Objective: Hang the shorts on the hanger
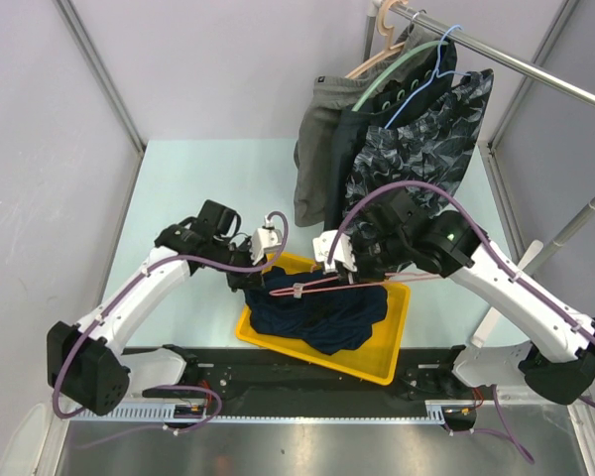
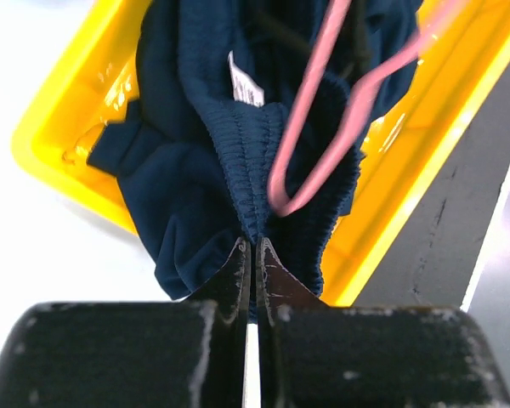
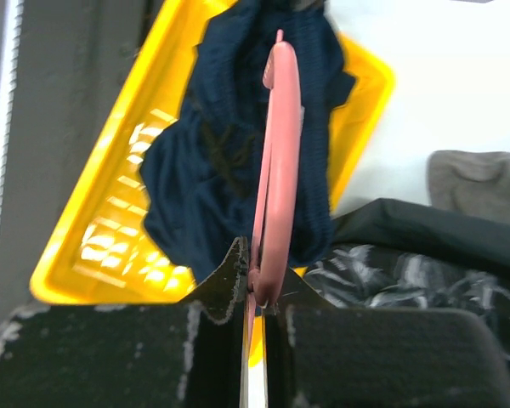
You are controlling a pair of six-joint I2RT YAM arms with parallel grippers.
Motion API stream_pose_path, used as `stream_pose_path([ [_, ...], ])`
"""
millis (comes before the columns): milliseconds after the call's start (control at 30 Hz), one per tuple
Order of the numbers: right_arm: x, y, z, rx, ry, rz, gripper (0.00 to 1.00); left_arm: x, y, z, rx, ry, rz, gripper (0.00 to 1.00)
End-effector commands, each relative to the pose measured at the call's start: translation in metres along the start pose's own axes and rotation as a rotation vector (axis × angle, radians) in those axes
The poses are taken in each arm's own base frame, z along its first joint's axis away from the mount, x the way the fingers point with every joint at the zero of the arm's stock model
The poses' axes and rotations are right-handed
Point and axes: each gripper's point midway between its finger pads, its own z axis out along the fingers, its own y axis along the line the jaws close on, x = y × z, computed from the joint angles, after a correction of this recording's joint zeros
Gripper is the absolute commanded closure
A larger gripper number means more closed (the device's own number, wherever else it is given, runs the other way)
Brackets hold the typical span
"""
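Note:
The dark navy shorts [image 1: 322,312] hang partly lifted over the yellow tray [image 1: 382,362]. My left gripper [image 1: 261,266] is shut on their ribbed waistband [image 2: 253,183], near the white label [image 2: 245,85]. My right gripper [image 1: 339,266] is shut on the pink-red wire hanger [image 1: 307,288], which lies across the top of the shorts with a pale clip [image 1: 297,291] on its bar. In the left wrist view the hanger's end loop [image 2: 310,174] sits against the waistband. In the right wrist view the hanger [image 3: 276,161] runs edge-on out from my fingers over the shorts [image 3: 217,170].
Behind the tray, grey shorts [image 1: 317,139], a dark garment and black-grey patterned shorts [image 1: 416,149] hang from a metal rail [image 1: 516,64] on mint-green [image 1: 397,71], blue [image 1: 426,84] and beige hangers. The patterned fabric lies close behind my right arm. Frame posts stand at both sides.

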Motion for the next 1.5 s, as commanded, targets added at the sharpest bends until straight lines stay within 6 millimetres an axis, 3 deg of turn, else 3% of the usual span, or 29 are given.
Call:
stream_pose_path([
  [0, -0.013, -0.032, 0.013, 0.1, -0.041, 0.016, 1.0, -0.036, -0.015, -0.018, 0.011, -0.092, 0.04, 1.0],
  [233, -0.029, -0.035, 0.023, 0.098, -0.115, 0.031, 1.0, -0.073, -0.018, -0.033, 0.013, -0.16, 0.02, 1.0],
  [367, -0.039, -0.053, 0.028, 0.169, -0.165, 0.047, 1.0, -0.083, -0.021, -0.033, 0.023, -0.164, 0.024, 1.0],
  [600, -0.051, -0.052, 0.052, 0.118, -0.249, 0.042, 1.0, -0.1, -0.022, -0.037, 0.049, -0.186, -0.012, 1.0],
  [633, -0.049, -0.051, 0.054, 0.116, -0.253, 0.05, 1.0, -0.099, -0.023, -0.037, 0.05, -0.185, -0.013, 0.97],
  [733, -0.053, -0.055, 0.052, 0.134, -0.288, 0.034, 1.0, -0.099, -0.024, -0.057, 0.115, -0.258, -0.033, 0.64],
  [767, -0.051, -0.056, 0.051, 0.137, -0.292, 0.039, 1.0, -0.095, -0.005, -0.075, 0.084, -0.309, -0.077, 0.47],
  [833, -0.05, -0.06, 0.048, 0.148, -0.31, 0.046, 1.0, -0.092, -0.004, -0.095, 0.11, -0.367, -0.023, 0.41],
  [900, -0.047, -0.062, 0.046, 0.152, -0.324, 0.044, 1.0, -0.074, 0.015, -0.106, 0.018, -0.332, 0.092, 0.38],
  [1033, -0.047, -0.063, 0.045, 0.144, -0.345, 0.037, 1.0, -0.03, 0.016, -0.097, -0.018, -0.185, 0.195, 0.36],
  [1133, -0.048, -0.063, 0.044, 0.137, -0.354, 0.025, 1.0, -0.016, 0.018, -0.087, -0.032, -0.167, 0.26, 0.33],
  [1267, -0.051, -0.063, 0.041, 0.135, -0.372, 0.013, 1.0, -0.017, 0.011, -0.071, -0.033, -0.164, 0.395, 0.26],
  [1467, -0.057, -0.06, 0.035, 0.124, -0.408, 0.001, 1.0, -0.025, 0.014, -0.034, -0.056, -0.147, 0.527, 0.28],
])
